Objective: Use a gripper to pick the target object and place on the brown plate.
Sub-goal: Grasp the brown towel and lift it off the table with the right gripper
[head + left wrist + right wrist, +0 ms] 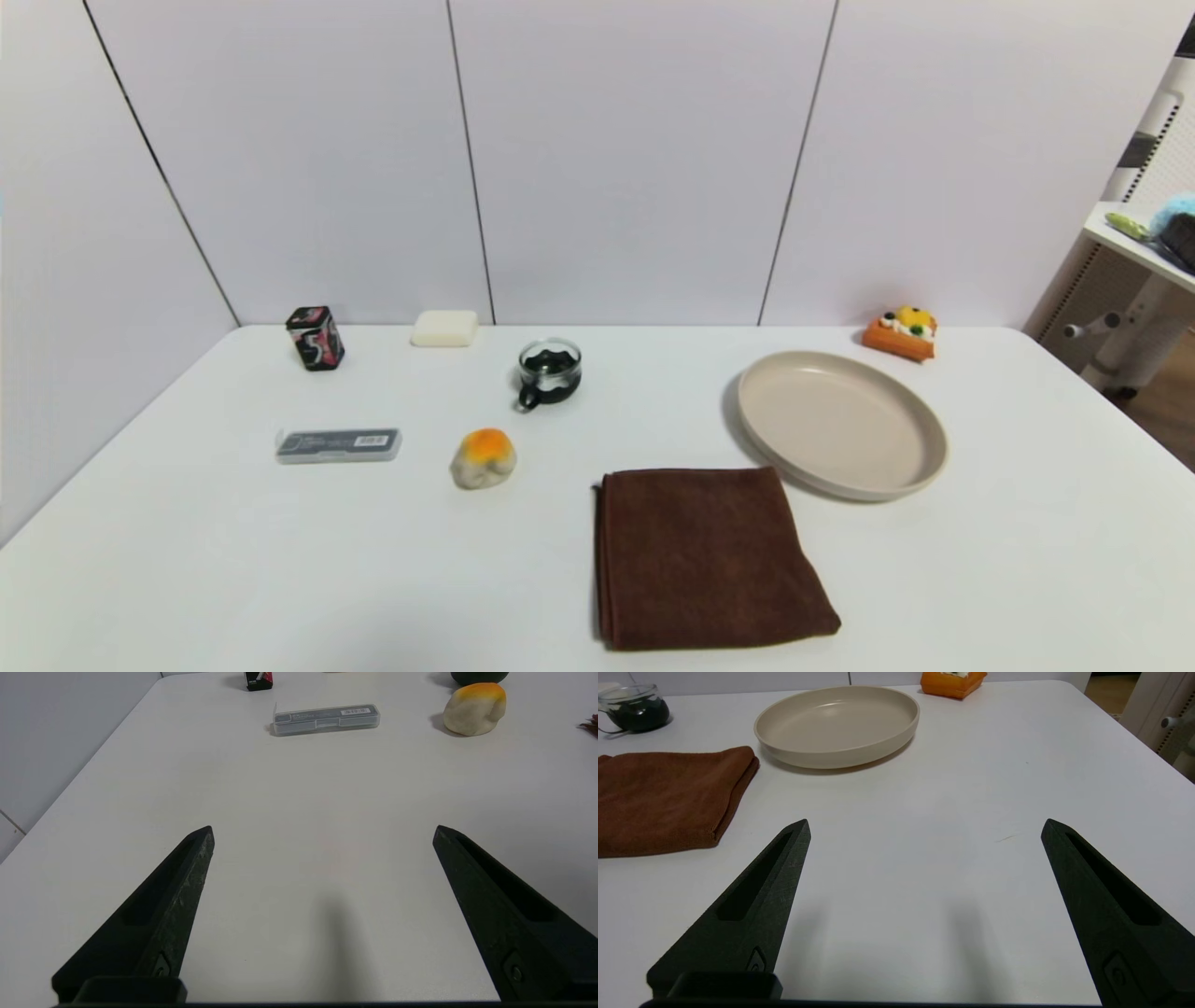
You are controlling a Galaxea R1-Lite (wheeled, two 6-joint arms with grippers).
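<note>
The dark brown folded towel (707,555) lies flat on the white table near the front, just left of and in front of the beige round plate (840,425). The plate is empty. Both show in the right wrist view, the towel (668,798) and the plate (837,725). My right gripper (924,826) is open and empty over bare table, to the right of the towel. My left gripper (322,830) is open and empty over bare table at the left. Neither gripper shows in the head view.
An orange-topped beige lump (483,457), a glass cup (550,371), a grey flat case (338,444), a dark tin (315,338), a white soap bar (444,328) and an orange toy cake (901,332) stand on the table. A shelf (1144,243) is at the right.
</note>
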